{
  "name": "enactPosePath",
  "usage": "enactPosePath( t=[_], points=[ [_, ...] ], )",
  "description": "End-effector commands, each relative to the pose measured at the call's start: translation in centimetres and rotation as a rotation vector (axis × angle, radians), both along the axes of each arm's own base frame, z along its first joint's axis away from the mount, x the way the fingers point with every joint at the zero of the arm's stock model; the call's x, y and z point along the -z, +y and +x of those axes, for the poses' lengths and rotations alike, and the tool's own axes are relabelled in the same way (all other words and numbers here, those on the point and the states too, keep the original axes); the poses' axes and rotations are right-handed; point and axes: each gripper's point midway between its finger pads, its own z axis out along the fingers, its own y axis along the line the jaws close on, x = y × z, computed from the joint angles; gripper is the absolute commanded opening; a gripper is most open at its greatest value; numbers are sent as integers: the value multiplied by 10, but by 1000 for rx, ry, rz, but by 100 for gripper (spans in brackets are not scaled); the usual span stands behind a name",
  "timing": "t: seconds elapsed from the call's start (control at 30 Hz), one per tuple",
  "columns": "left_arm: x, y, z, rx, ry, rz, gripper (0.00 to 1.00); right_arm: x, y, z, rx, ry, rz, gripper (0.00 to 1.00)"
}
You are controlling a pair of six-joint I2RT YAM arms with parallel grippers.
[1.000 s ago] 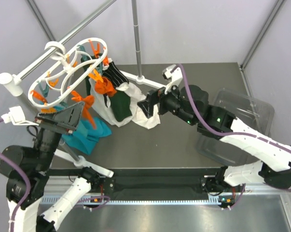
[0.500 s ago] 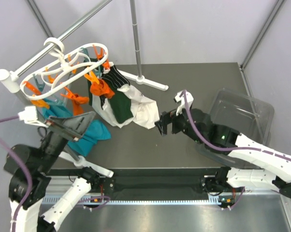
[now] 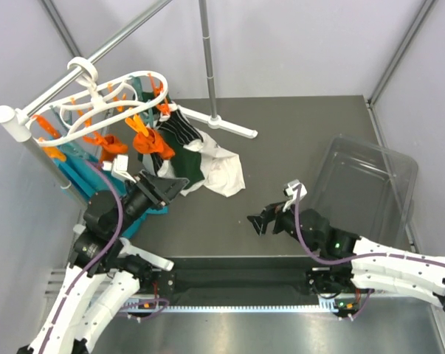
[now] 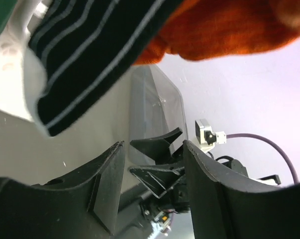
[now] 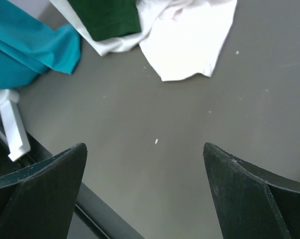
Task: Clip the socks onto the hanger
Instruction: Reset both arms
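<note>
- Since the earlier frames your right arm has pulled back from the cloth pile, and the right gripper (image 3: 257, 223) now sits low over the bare table (image 3: 281, 147) near the front edge. The left arm has dropped from beside the hanger (image 3: 97, 96) to the pile's near-left side, and the hanger has turned slightly on the rail (image 3: 126, 33).
- The left gripper (image 3: 170, 186) has its jaws apart with nothing between them. The right jaws are spread wide and also carry nothing.
- The move turns on this: the striped sock (image 3: 184, 134) lies just beyond and above the left jaws, its long axis running diagonally from the hanger's edge down toward the white cloth (image 3: 226, 175). The orange sock (image 3: 154, 141) hangs right beside it. The left arm is much the nearer, while the right is well apart.
- The left wrist view shows the striped sock's free end up and to the left of the jaw gap, not yet inside it. The overhead view cannot resolve that.
- Only the overhead view shows the hanger. You cannot tell from any view whether a clip already bites the striped sock.
- The right wrist view shows table and white, green and teal cloth (image 5: 107, 20), no sock.
</note>
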Motion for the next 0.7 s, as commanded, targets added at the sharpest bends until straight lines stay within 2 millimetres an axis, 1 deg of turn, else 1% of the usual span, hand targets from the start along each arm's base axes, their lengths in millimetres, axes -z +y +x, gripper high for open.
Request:
enactPosePath(
  t=[0.0,0.03,0.1,0.13,0.17,0.2,0.23,0.27,0.3,0.33,0.37,0.4,0.43,0.47,0.5,0.53,0.57,0.6,0.63,0.67],
  points=[
    [5,-3,5,16,-117,17,55,-51,15,3,-25,-126,264,100],
    [25,-6,10,24,-104,24,56,-49,17,1,-43,-130,272,100],
    [45,-16,8,71,-88,16,56,-34,19,-2,-62,-130,264,100],
    [59,-23,10,91,-92,2,56,-42,22,-3,-78,-152,306,100],
    [69,-27,9,104,-86,7,57,-26,21,-5,-84,-140,291,100],
    [70,-35,6,125,-118,3,57,-38,22,-7,-95,-174,351,100],
    [80,-39,7,130,-150,28,57,-37,21,-8,-98,-184,371,100],
    [84,-49,-2,171,-174,37,58,-18,16,-10,-96,-173,354,100],
    [87,-53,-5,180,-196,47,58,-20,13,-11,-90,-188,387,100],
    [104,-54,-4,171,-203,79,59,-36,11,-12,-91,-232,462,100],
    [100,-57,-7,180,-245,54,59,-16,4,-15,-89,-219,439,100],
    [121,-61,-12,203,-229,61,60,-14,0,-16,-83,-227,452,100],
    [122,-61,-16,213,-241,32,60,-28,-5,-18,-78,-262,516,100],
    [122,-61,-19,216,-260,1,61,-13,-11,-20,-71,-246,494,100],
    [143,-60,-21,218,-235,7,61,-12,-17,-19,-51,-244,508,100],
    [143,-56,-24,211,-245,-31,61,-7,-23,-19,-31,-238,512,100],
    [143,-55,-26,209,-246,-43,62,-2,-24,-18,-20,-225,497,100],
    [174,-52,-27,205,-194,-19,62,4,-24,-17,-13,-209,484,100],
    [168,-49,-29,195,-220,-55,62,6,-24,-17,-16,-204,478,100],
    [175,-46,-29,182,-206,-55,62,10,-23,-18,-18,-195,463,100]
  ],
)
